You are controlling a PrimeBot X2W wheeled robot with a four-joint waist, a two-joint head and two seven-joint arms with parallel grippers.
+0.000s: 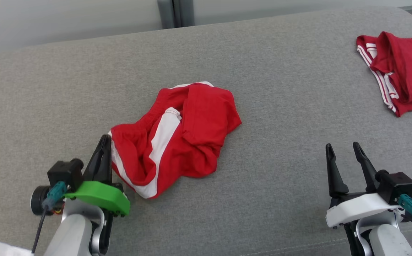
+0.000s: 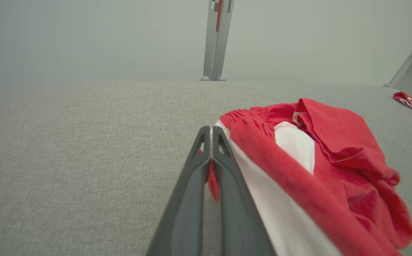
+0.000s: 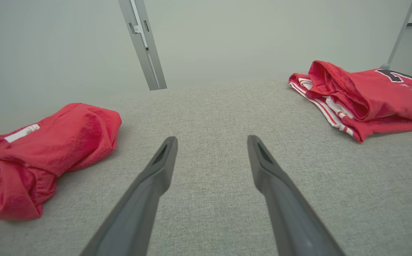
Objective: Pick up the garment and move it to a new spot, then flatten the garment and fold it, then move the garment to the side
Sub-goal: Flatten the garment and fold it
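The garment (image 1: 191, 135), red shorts with broad white side stripes, lies crumpled in a soft, rumpled heap. Its long axis runs from the left end effector's (image 1: 104, 142) tips away and to that end effector's right, with the gathered waistband at the near end. The cloth is thin knit, folded over itself in loose ridges. The left end effector's dark fingers are pressed together, pinching the garment's near edge, and red cloth shows between them. The right end effector (image 1: 342, 147) stands spread and empty, well apart from the garment, which is off to its left. Both rest on a grey woven surface (image 1: 263, 53). A folded red jersey (image 1: 401, 74) lies ahead and right of the right end effector.
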